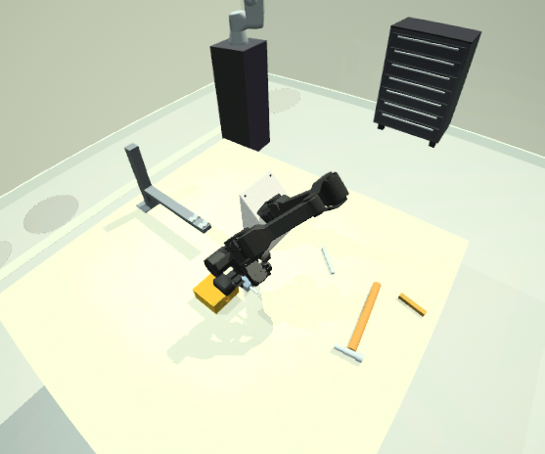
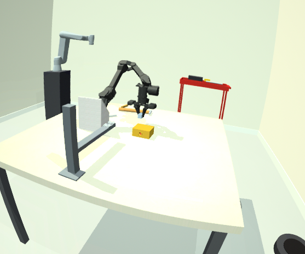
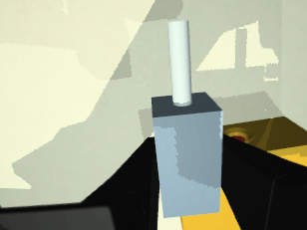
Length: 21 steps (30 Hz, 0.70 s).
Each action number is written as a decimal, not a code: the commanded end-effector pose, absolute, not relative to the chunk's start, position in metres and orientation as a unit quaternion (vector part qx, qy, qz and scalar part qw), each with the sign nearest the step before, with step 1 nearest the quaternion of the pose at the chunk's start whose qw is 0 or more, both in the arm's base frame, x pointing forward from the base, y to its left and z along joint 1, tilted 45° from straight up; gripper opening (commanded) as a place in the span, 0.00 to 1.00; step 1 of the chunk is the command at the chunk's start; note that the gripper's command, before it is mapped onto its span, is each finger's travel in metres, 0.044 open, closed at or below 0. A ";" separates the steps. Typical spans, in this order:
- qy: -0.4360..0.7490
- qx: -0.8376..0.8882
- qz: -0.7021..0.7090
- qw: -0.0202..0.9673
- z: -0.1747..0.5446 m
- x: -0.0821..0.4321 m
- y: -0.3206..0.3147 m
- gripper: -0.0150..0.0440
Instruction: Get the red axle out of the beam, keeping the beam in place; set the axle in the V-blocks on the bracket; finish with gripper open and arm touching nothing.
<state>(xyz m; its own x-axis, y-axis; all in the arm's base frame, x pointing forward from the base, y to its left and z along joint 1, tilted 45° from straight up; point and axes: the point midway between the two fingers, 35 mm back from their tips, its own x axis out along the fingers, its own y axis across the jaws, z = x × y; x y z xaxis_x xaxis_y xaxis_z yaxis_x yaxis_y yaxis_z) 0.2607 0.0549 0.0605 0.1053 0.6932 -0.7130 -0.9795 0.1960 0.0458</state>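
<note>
Black parallel-jaw gripper (image 1: 245, 284) (image 2: 140, 114) (image 3: 181, 142): clenched on the blue-grey rectangular block (image 1: 246, 282) (image 2: 140, 115) (image 3: 189, 163); pointing downward in the exterior view, with fingertips partly hidden behind the block in the wrist view.
Pale cylindrical rod (image 3: 180, 64): projecting from the dark end face of the gripped block; plain to see in the wrist view, too small to trace in the exterior view.
Red axle (image 2: 140, 133) (image 3: 239, 139): inside the beam, visible only as a small red patch in a round hole; length hidden by the yellow walls, hard to make out from the top.
Yellow box-shaped beam (image 1: 209, 293) (image 2: 143, 131) (image 3: 264, 132): resting on the pale table (image 1: 131, 382) (image 2: 174, 164); partly covered by the gripper from the top, cut off at the right edge of the wrist view.
Grey metal bracket (image 1: 175, 205) (image 2: 92, 138): standing well apart from the beam, with upright post and horizontal bar.
Pale V-blocks (image 1: 198, 220) (image 2: 109, 123): at the bar's free end, without the axle; grooves too small to read.
Black jointed arm (image 1: 285, 221) (image 2: 114, 80): bent above the table, base hidden behind the white panel (image 1: 263, 193) (image 2: 90, 113) in the exterior view.
Orange-handled hammer (image 1: 366, 318) (image 2: 133, 110): lying on the table, partly hidden behind the gripper in the exterior view.
</note>
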 end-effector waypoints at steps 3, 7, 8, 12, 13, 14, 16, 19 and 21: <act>0.291 -0.253 0.603 0.699 0.058 0.263 0.052 0.25; 0.292 -0.257 0.602 0.698 0.050 0.270 0.040 0.25; 0.292 -0.258 0.601 0.698 0.048 0.272 0.037 0.25; 0.292 -0.262 0.601 0.696 0.037 0.280 0.022 0.25; 0.292 -0.263 0.601 0.696 0.034 0.282 0.019 0.25; 0.292 -0.264 0.601 0.696 0.032 0.283 0.015 0.25; 0.292 -0.266 0.600 0.695 0.026 0.286 0.008 0.25; 0.292 -0.268 0.601 0.694 0.017 0.290 -0.003 0.25; 0.292 -0.270 0.601 0.694 0.010 0.292 -0.011 0.25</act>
